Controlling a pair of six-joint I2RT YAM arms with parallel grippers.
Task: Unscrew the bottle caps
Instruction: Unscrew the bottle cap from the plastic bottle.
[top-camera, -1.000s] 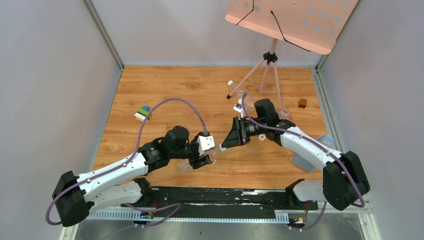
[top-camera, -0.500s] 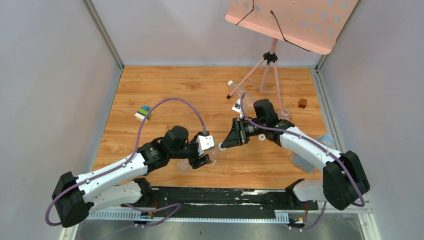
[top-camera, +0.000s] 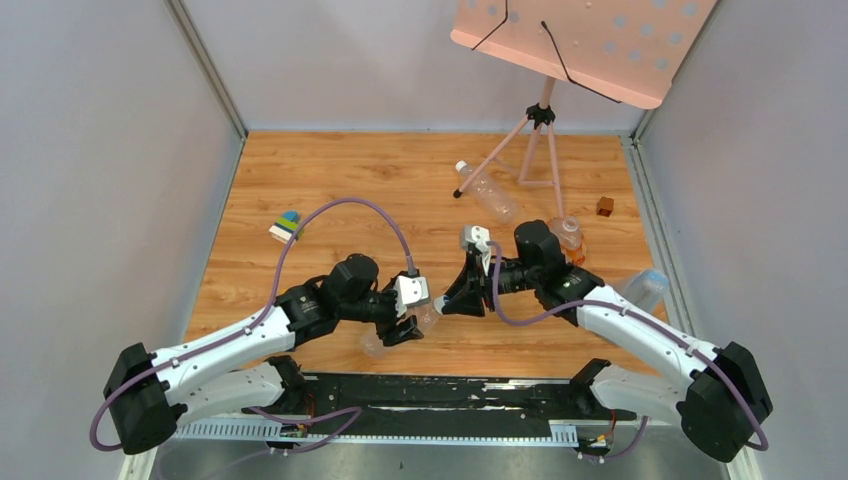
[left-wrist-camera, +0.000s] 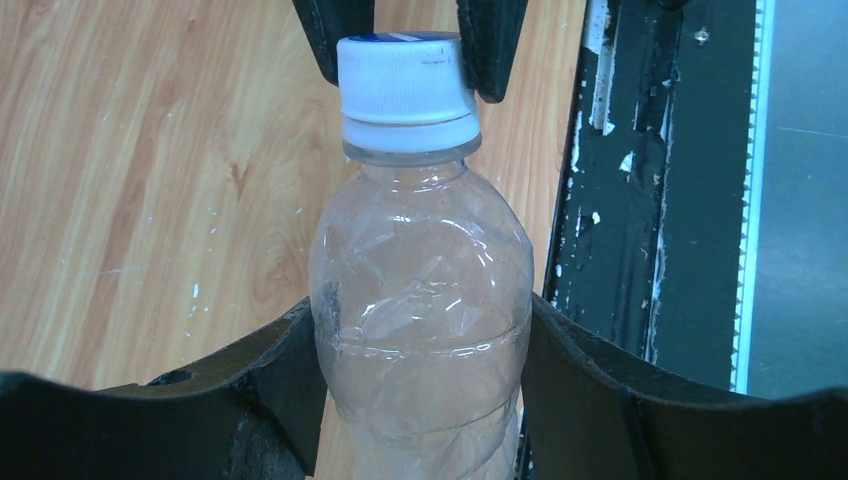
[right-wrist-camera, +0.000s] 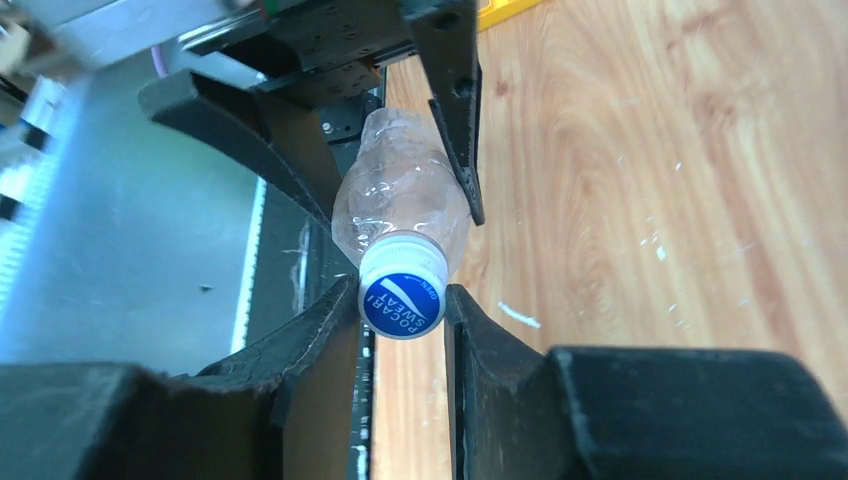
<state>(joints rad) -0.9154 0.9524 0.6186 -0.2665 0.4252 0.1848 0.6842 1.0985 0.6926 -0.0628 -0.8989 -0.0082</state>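
Ok, status: left tool (left-wrist-camera: 420, 305) clamped on the clear bottle (left-wrist-camera: 420, 230) mid-body, one finger each side, held over the tabletop (top-camera: 330, 170) near its 6 o'clock edge. Cap (right-wrist-camera: 402, 290) (white skirt, blue top) is screwed on and points to 2 o'clock in top cam, straight into right tool (right-wrist-camera: 402, 315). Right tool closed on the cap, pads touching it at 3 and 9 o'clock in its wrist cam. 2nd bottle (top-camera: 490, 192) lies at 12 o'clock by the pink stand (top-camera: 540, 115) w/ 2nd cap (top-camera: 461, 166) on. Brown cube (top-camera: 605, 206) at 2 o'clock.
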